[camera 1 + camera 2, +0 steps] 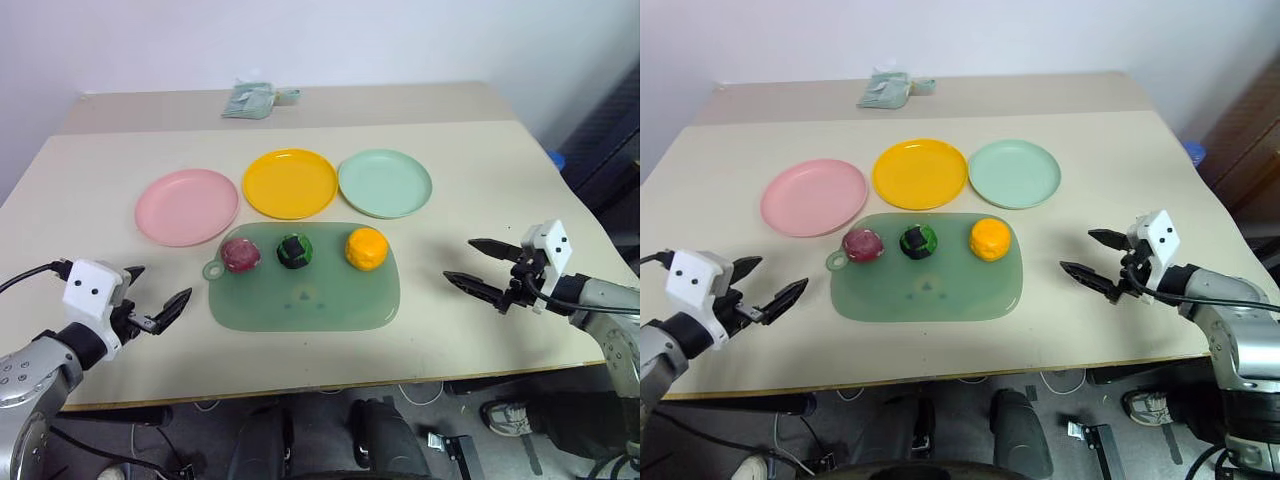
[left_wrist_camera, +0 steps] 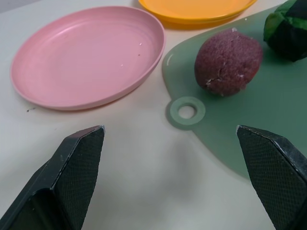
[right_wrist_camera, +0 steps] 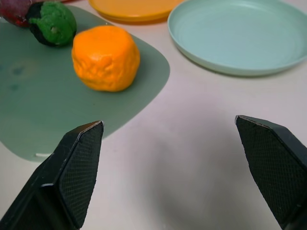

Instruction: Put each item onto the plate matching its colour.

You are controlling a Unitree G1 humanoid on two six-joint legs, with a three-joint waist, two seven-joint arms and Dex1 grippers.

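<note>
So from the head view, three lumps sit on the green mat [image 1: 300, 290], all plates bare. Left wrist view: left gripper [image 2: 177, 177] spread wide near the maroon lump [image 2: 228, 61]; I'd straddle it squarely, then drop it on the pink plate [image 2: 86, 57]. Right wrist view: right gripper [image 3: 177, 172] gaping beside the orange lump [image 3: 105, 57].

Crumpled thing [image 1: 250, 101] at the table's far edge: too small for us to identify.
Blue thing [image 1: 556, 160] beyond the table's right edge: we see it only partly.
Orange plate [image 2: 201, 9], left wrist view: cut off.
</note>
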